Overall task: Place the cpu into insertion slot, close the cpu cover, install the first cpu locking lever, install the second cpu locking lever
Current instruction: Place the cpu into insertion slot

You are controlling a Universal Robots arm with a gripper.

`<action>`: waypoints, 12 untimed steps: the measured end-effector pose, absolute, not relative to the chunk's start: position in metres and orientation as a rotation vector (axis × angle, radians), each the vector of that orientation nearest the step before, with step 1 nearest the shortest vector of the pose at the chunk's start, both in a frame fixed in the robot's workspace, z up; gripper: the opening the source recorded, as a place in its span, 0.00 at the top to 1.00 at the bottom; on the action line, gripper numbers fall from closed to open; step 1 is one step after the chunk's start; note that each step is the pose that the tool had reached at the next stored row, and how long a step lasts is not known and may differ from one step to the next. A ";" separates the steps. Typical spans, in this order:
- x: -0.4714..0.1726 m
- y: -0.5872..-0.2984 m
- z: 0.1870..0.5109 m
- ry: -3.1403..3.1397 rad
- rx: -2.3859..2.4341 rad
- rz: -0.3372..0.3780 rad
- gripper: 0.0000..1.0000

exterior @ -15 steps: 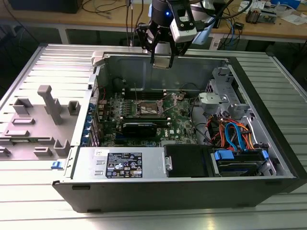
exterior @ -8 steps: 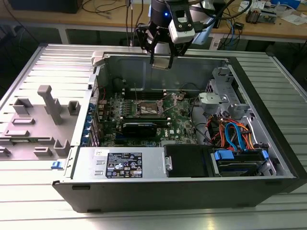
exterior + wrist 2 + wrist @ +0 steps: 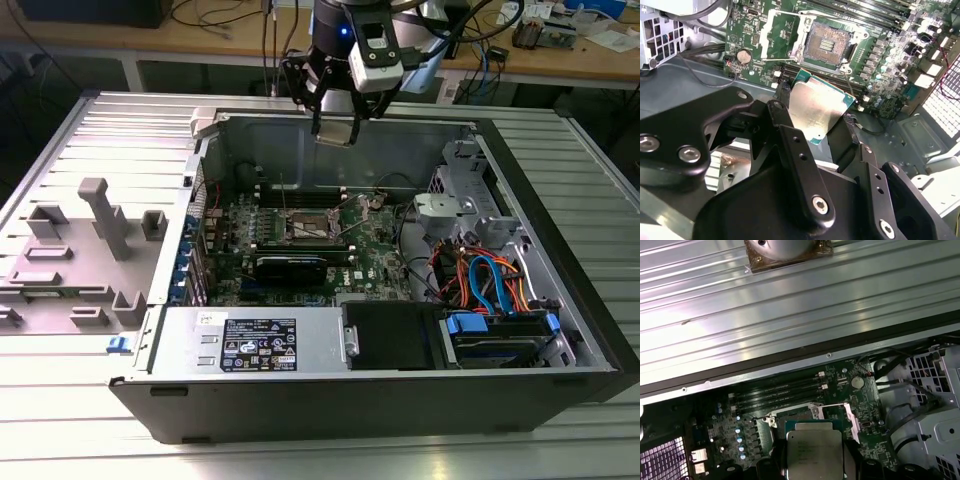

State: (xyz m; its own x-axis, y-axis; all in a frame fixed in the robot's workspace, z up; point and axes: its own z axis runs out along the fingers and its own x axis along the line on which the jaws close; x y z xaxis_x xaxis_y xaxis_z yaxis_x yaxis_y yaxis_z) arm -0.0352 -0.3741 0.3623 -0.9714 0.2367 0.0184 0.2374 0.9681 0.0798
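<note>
Light came from above me, even and fairly bright. In the first wrist view the ribbed table (image 3: 790, 305) glared white and pinkish, while the motherboard (image 3: 845, 385) sat dim in shade. In the second wrist view the cpu (image 3: 815, 107) gleamed, washed pale.

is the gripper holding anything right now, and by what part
The gripper holds the cpu, pinched by two opposite edges, not yet in the insertion slot.
</note>
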 end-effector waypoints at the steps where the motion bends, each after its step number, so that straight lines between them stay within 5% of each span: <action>1: -0.035 -0.374 0.362 -3.107 -0.378 -0.128 0.46; 12: -0.039 -0.375 0.360 -3.102 -0.430 -0.128 0.46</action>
